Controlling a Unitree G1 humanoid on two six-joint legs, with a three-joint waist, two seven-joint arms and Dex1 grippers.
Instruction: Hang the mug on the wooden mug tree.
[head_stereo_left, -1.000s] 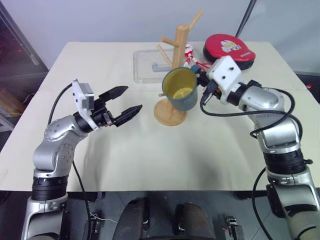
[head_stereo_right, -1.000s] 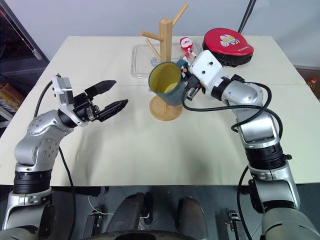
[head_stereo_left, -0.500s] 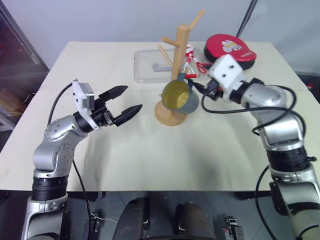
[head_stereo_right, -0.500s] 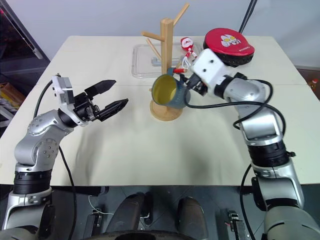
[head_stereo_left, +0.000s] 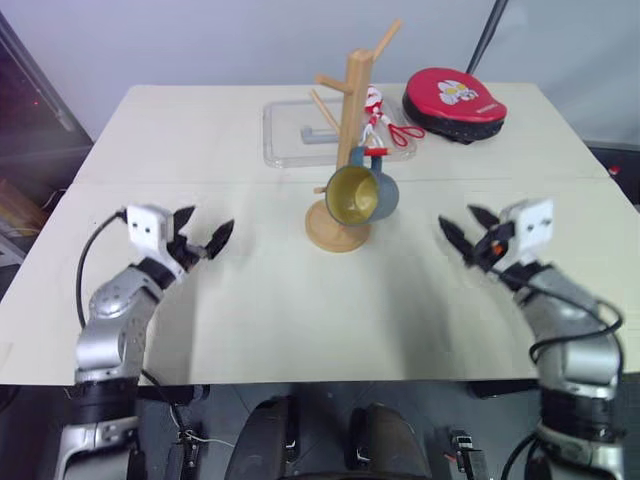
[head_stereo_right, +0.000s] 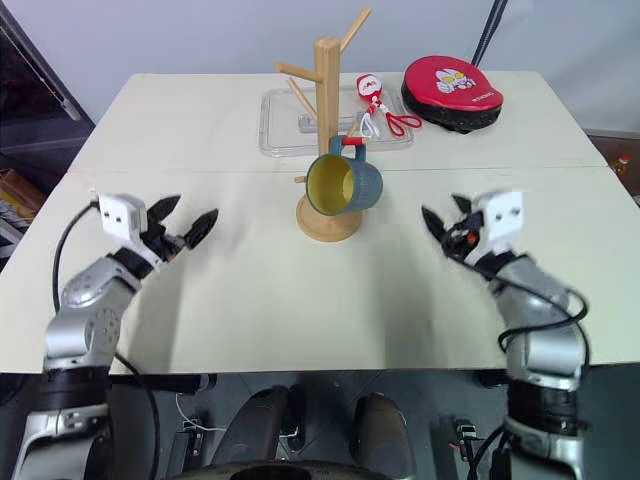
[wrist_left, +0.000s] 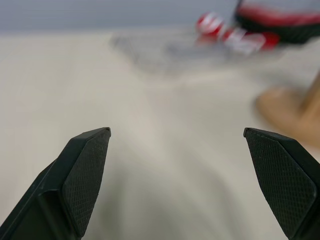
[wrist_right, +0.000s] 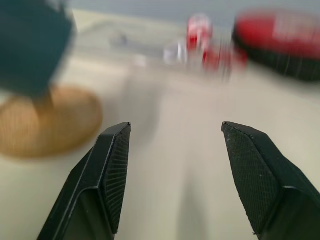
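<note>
The dusty-blue mug (head_stereo_left: 364, 194) hangs by its handle from a low peg of the wooden mug tree (head_stereo_left: 353, 110), its yellow-olive inside facing me. No gripper touches it. The tree's round base (head_stereo_left: 338, 229) rests at the table's middle. My left gripper (head_stereo_left: 208, 226) is open and empty, low over the table well to the left of the tree. My right gripper (head_stereo_left: 458, 221) is open and empty, about as far to the right. In the right wrist view the fingers (wrist_right: 114, 165) stand apart, with the blurred mug (wrist_right: 30, 45) and base ahead. The left wrist fingers (wrist_left: 87, 172) stand wide apart.
A clear tray (head_stereo_left: 295, 132) lies behind the tree. A red round pad (head_stereo_left: 455, 103) sits at the back right, with red-handled scissors and a small red-and-white figure (head_stereo_left: 385, 118) on the tray. The table's front edge runs well below both grippers.
My right gripper let go of the mug, which now hangs on the tree. Both arms dropped and swung outward, the left to the left and the right to the right.
</note>
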